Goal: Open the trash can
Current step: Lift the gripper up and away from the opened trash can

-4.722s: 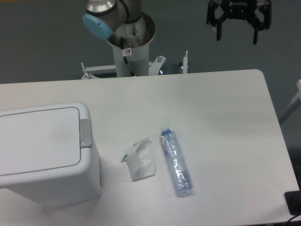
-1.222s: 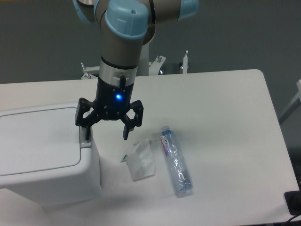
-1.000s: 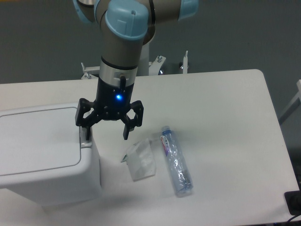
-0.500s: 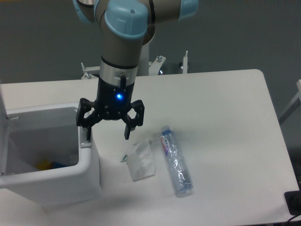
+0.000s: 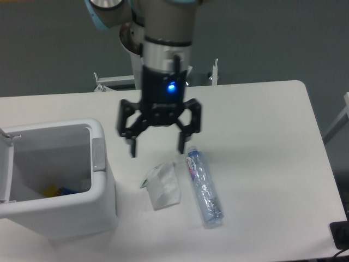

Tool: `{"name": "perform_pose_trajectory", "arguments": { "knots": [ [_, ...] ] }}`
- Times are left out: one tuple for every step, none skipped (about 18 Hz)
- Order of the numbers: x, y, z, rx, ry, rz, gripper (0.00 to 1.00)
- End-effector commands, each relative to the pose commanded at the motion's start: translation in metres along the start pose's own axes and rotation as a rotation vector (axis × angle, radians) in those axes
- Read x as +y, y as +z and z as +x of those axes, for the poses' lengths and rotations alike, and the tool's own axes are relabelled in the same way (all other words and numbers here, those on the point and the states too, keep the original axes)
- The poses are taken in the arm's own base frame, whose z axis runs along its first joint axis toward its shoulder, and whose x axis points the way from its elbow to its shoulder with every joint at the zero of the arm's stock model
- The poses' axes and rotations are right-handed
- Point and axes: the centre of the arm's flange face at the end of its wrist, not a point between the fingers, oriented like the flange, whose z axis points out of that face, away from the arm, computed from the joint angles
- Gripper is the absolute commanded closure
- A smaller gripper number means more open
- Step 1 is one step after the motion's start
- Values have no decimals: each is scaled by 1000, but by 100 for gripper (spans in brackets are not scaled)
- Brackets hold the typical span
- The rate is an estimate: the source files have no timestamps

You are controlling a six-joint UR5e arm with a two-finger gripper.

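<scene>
Even, soft overhead light, faint shadows on the table [image 5: 262, 109], slightly blurred tool [image 5: 158, 147].

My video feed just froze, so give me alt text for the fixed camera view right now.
The white trash can at the table's left stands open, lid swung up at its far left. The open, empty claw hangs above the table to its right, over a crumpled white wrapper and a clear plastic bottle.
</scene>
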Motion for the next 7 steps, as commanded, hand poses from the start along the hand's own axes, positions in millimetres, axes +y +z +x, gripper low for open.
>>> {"name": "perform_pose_trajectory", "arguments": {
  "knots": [
    [5,1,-8,-39,26,-34,0],
    [12,5,-21,-88,61,-88,0],
    [21,7,-31,-131,109,-144,0],
    [28,5,-39,-155,175,-187,0],
    [34,6,-48,-160,245,-223,0],
    [39,5,-53,-158,308,-238,0],
    [43,1,-57,-159,352,-243,0]
  ]
}}
